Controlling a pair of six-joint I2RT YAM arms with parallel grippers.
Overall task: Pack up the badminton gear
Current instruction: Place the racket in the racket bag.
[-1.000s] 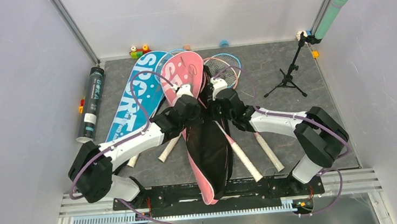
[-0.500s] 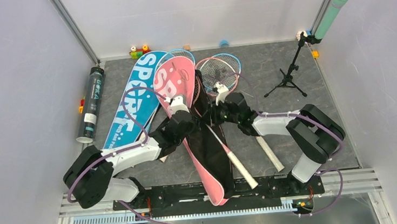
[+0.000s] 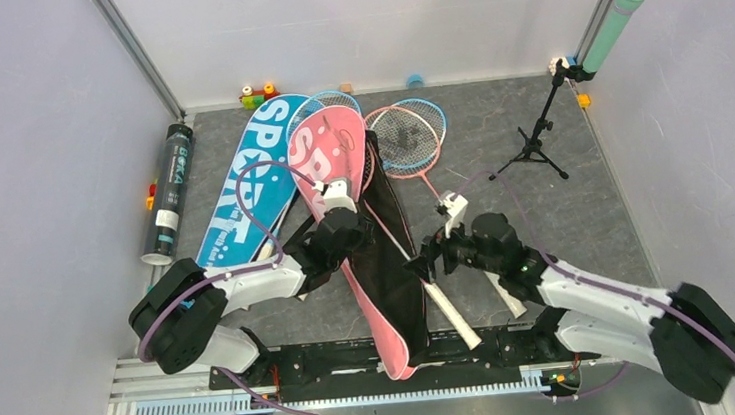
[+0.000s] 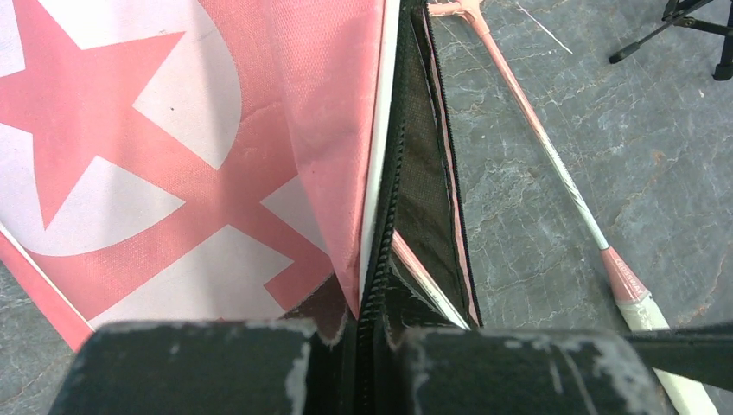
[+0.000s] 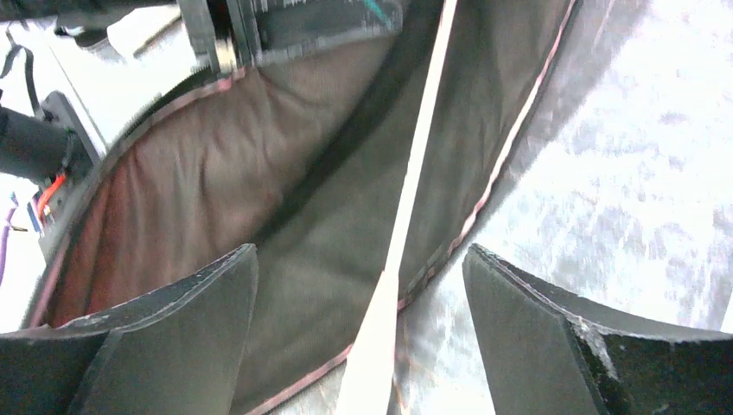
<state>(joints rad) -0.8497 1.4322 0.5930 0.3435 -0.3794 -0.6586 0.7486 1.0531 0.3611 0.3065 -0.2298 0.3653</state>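
Right, your left gripper (image 4: 367, 335) pinches the zipper edge of the pink SPORT bag (image 3: 332, 135); your right gripper (image 5: 361, 255) stands open astride the white-handled racket (image 3: 449, 313) lying on that bag's black lining. Grip squarely, then push toward the bag's wide end.

The left gripper (image 4: 367, 337) is pinching the zipper edge of the pink bag (image 4: 173, 173), which is gaping open and showing its dark lining (image 4: 428, 199). A pink racket (image 4: 553, 160) is lying just beside it on the grey table (image 4: 519, 259), near a black tripod (image 4: 724, 56).
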